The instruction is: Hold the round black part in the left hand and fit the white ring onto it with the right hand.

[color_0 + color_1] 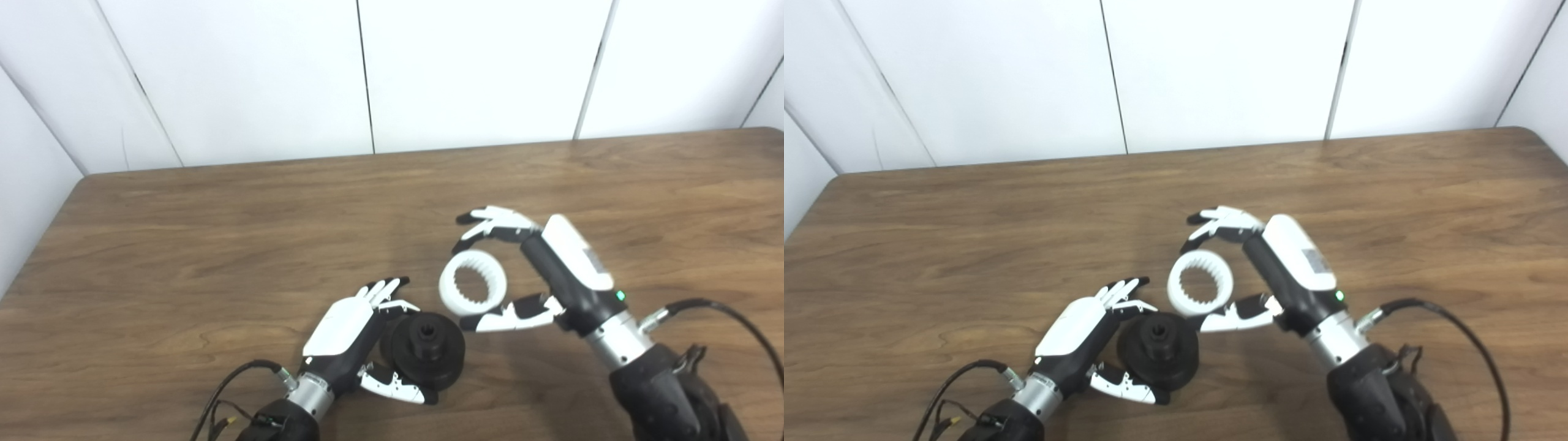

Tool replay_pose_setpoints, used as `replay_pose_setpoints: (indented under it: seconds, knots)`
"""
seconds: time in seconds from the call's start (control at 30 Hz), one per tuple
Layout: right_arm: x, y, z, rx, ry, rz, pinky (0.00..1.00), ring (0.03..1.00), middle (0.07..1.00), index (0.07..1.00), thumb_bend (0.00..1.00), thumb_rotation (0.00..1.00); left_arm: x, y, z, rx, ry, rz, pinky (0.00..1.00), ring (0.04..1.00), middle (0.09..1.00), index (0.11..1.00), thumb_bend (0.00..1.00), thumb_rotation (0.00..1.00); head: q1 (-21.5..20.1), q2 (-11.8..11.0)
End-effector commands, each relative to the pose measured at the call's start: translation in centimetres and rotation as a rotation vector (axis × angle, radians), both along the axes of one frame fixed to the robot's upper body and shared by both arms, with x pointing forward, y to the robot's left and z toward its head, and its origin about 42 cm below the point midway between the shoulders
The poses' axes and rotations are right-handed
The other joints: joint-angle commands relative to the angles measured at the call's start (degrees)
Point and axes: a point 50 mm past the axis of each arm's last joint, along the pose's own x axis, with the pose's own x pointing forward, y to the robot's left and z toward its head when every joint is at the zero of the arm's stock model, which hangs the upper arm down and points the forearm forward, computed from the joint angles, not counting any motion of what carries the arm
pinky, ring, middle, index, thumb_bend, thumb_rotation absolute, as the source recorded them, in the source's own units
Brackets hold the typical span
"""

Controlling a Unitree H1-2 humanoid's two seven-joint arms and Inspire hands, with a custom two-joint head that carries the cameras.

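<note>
White wall panels stand behind a wood-grain bench (pixel 245 233), and your work sits near its front edge. Your left robot hand (pixel 361 334) is gripping the round black part (pixel 427 349), fingers behind its rim and thumb under its near edge, with the central hub facing up and toward you. Take that hub as your landmark. Your right robot hand (pixel 520 269) is closed on the white ring (pixel 473 283), fingers on its far side and thumb on its near side; the toothed bore shows clearly, and the ring hangs just up and right of the hub, apart from it. To fit it well, I would bring the bore square over the hub, match the tilt of the two parts, then press down evenly. Mind the right thumb, which lies between ring and black part and may catch. Nothing else on the bench stands near the hub.
</note>
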Motion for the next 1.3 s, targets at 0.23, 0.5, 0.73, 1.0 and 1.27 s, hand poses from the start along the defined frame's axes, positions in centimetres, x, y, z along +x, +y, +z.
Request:
replay_pose_setpoints:
  seconds: [0.23, 0.5, 0.73, 1.0, 1.27]
  knots:
    - [-0.9, 1.8, 0.6, 0.023, -0.067, 0.067, 0.86, 0.868, 0.802, 0.483, 0.52, 0.14, 0.8, -0.4, 0.8, 0.006, -0.034, 0.002, 1.0, 1.0, 0.99, 0.67, 1.0, 0.34, 0.5, 0.3]
    - [-0.5, 2.8, -0.5, 0.0, -0.032, 0.093, 0.81, 0.857, 0.801, 0.483, 0.52, 0.14, 0.8, -0.4, 0.7, 0.004, -0.033, 0.003, 1.0, 1.0, 0.991, 0.67, 1.0, 0.34, 0.6, 0.4]
    - [0.0, 3.5, -1.5, -0.017, 0.002, 0.093, 0.83, 0.853, 0.801, 0.483, 0.52, 0.14, 0.7, -0.5, 0.9, 0.004, -0.029, -0.001, 1.0, 1.0, 0.995, 0.668, 1.0, 0.34, 1.0, 0.7]
    - [0.9, 4.1, -2.3, -0.041, 0.033, 0.083, 0.84, 0.858, 0.803, 0.483, 0.52, 0.14, 0.7, -0.6, 1.0, -0.004, -0.031, -0.002, 1.0, 1.0, 0.993, 0.667, 1.0, 0.33, 1.3, 0.8]
    - [1.2, 4.3, -3.1, -0.044, 0.053, 0.088, 0.83, 0.854, 0.804, 0.483, 0.52, 0.15, 0.4, -0.6, 1.2, -0.004, -0.033, -0.003, 1.0, 1.0, 0.993, 0.668, 1.0, 0.32, 1.7, 1.3]
